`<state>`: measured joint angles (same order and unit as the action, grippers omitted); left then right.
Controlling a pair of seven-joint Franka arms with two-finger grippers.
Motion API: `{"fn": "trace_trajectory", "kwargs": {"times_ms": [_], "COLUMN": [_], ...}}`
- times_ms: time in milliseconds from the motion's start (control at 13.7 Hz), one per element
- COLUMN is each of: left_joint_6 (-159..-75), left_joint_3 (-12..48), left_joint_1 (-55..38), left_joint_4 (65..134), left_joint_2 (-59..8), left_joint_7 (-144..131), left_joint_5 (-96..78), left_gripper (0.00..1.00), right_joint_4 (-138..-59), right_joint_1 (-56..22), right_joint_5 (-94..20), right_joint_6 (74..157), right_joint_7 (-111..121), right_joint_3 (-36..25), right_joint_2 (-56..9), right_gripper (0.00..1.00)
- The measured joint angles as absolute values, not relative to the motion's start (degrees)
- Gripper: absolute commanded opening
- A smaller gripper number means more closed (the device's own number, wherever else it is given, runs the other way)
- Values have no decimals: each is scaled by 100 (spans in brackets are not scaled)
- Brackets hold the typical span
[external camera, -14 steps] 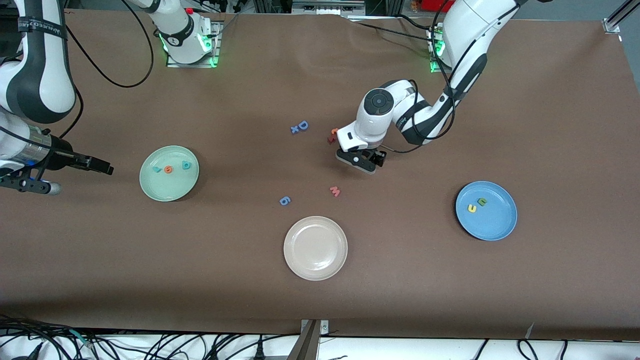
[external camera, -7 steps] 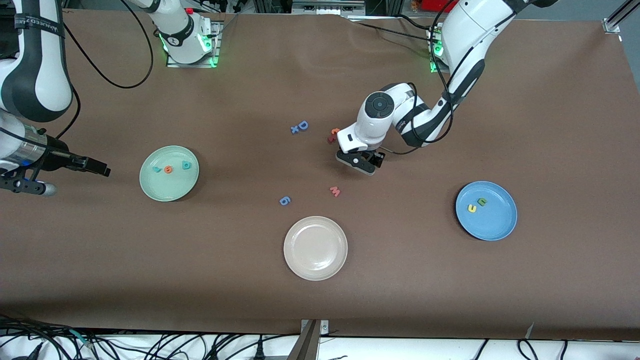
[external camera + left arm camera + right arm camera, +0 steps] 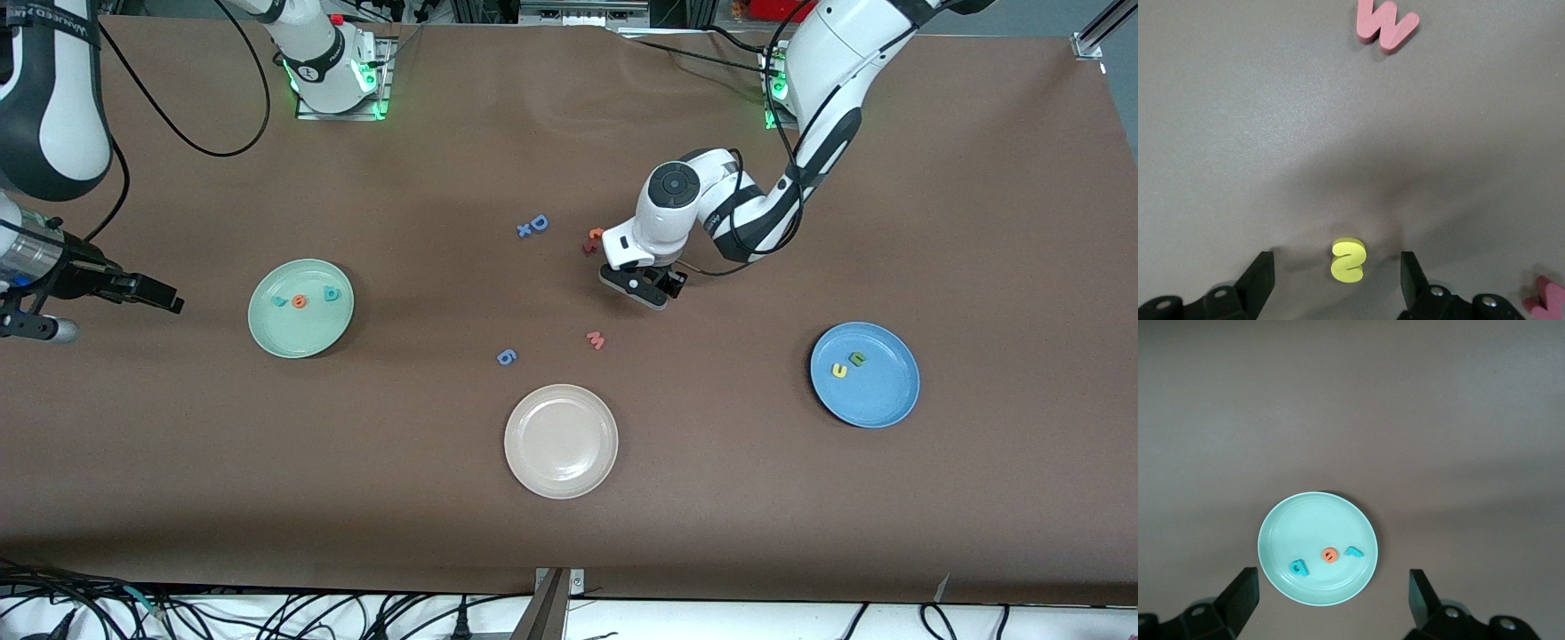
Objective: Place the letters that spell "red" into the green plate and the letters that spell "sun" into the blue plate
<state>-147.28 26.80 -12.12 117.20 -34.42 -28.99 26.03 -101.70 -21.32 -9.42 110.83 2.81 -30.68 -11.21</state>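
The yellow "s" (image 3: 1349, 260) lies flat on the table between the fingers of my left gripper (image 3: 1337, 261), which is open and touches neither side of it. In the front view that gripper (image 3: 642, 289) is low over the table's middle and hides the "s". The blue plate (image 3: 876, 402) holds a yellow letter (image 3: 838, 370) and a dark green one (image 3: 857, 359). In the green plate (image 3: 293, 336) lie the teal "r" (image 3: 279, 301), the orange "e" (image 3: 300, 301) and the teal "d" (image 3: 331, 294). My right gripper (image 3: 171, 303) hangs open and empty off that plate's rim, toward the right arm's end.
A cream plate (image 3: 561, 442) sits nearest the front camera. Loose letters lie around the left gripper: a pink "w" (image 3: 596, 340), a blue 6 shape (image 3: 506, 356), a blue "D" with a small x (image 3: 533, 226), and a red-orange pair (image 3: 592, 240).
My right gripper has drawn back from the green plate toward the right arm's end of the table. The left gripper has stayed over the same spot.
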Motion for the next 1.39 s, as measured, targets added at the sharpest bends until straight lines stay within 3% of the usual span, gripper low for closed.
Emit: {"fn": "trace_trajectory", "kwargs": {"times_ms": [584,730,1022,1388], "left_joint_6": [-14731,-14732,-14733,-14736], "left_joint_3": [2681,2684,2684,2680], "left_joint_1": [-1235,-1249,-1255,-1254], "left_joint_4": [11731,11734,11741,11740], "left_joint_2": [-3445,-3447,-3463,-3454], "left_joint_7": [-2932,-2998,-3011,-3014], "left_joint_5": [2603,2604,2604,2617], "left_gripper": [71,68,60,51], "right_joint_4": [-9312,-9166,-9138,-9138], "right_joint_1": [-2063,-1709,-554,150], "right_joint_5": [-822,-762,-235,-169], "right_joint_6": [10112,10010,10000,10009], "right_joint_7": [297,296,228,-20], "right_joint_3": [-2900,-2439,-946,-109], "right_joint_2": [-935,-892,-765,-745], "right_gripper": [99,99,99,99]}}
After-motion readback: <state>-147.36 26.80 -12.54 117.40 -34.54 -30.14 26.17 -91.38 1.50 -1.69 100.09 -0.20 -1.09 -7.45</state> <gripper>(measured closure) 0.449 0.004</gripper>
